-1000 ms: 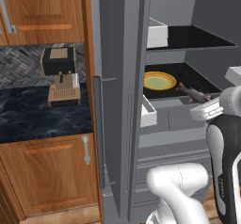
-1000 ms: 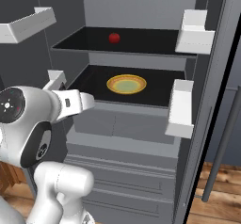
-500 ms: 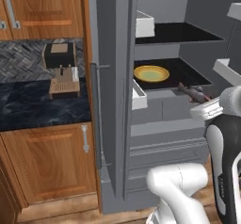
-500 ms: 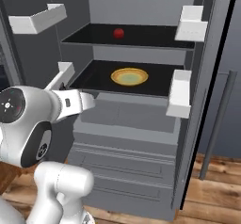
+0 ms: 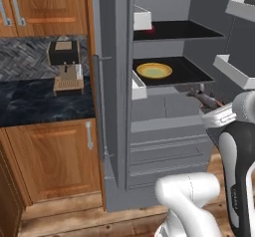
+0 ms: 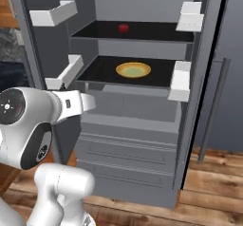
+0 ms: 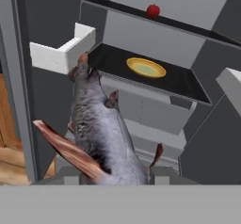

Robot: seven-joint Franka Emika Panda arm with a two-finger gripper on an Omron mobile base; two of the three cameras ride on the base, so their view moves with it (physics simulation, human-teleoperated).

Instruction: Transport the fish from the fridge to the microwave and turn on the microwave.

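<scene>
**Fish held outside the open fridge**

Now the gripper (image 7: 110, 180) is clamped on the fish (image 7: 101, 133), which juts forward from its jaws in front of the fridge (image 6: 142, 139), clear of the shelves. Beyond it, a yellow plate (image 7: 146, 68) sits mid-shelf on the lower black shelf (image 7: 188, 84). A red apple (image 7: 152, 11) rests around the middle of the upper shelf.

I see a grey fish (image 7: 101, 133) with reddish-brown fins, grey fridge (image 6: 142, 139) with black shelves, a yellow plate (image 6: 133, 70), a red apple (image 7: 152, 11), and a dark marbled counter (image 5: 40, 104).
</scene>
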